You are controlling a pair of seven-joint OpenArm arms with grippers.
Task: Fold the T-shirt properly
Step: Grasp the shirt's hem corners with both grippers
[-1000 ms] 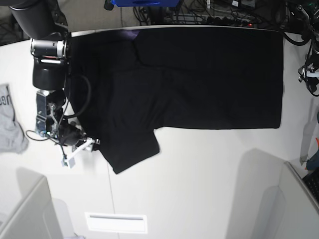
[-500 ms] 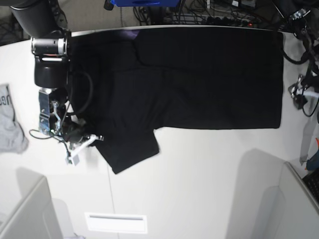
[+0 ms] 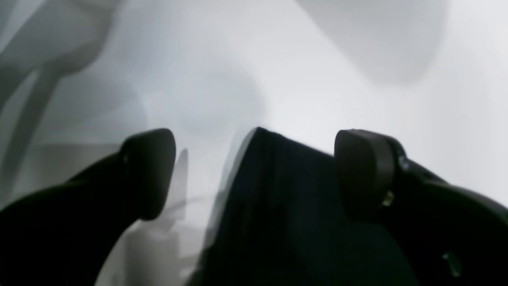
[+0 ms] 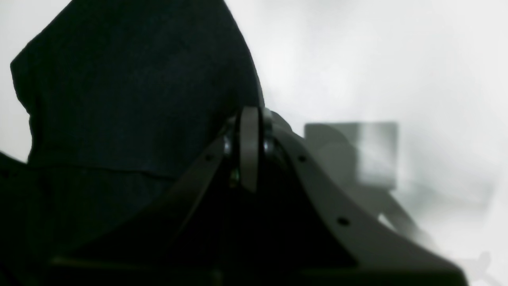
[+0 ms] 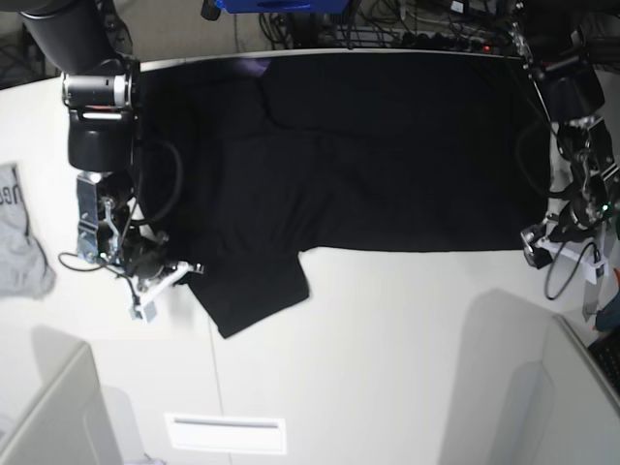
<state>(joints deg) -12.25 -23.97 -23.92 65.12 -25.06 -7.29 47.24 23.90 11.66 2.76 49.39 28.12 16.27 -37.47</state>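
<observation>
White bench point(image 5: 387, 339), black T-shirt point(image 5: 387, 145) limp; I've R fingers point(image 4: 250, 131) pinching sleeve edge, L fingers point(image 3: 147, 171) apart at hem corner.

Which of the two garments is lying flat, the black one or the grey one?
The black T-shirt: it lies spread flat, while the small grey garment at the table's edge is bunched.

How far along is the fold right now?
Early. The T-shirt lies spread on the table, plain black side up, with no full fold visible; only one sleeve sticks out toward the near edge. The right gripper is shut at that sleeve's edge, though a pinch isn't clearly visible. The left gripper is open, straddling the hem corner. Every fold is left.
</observation>
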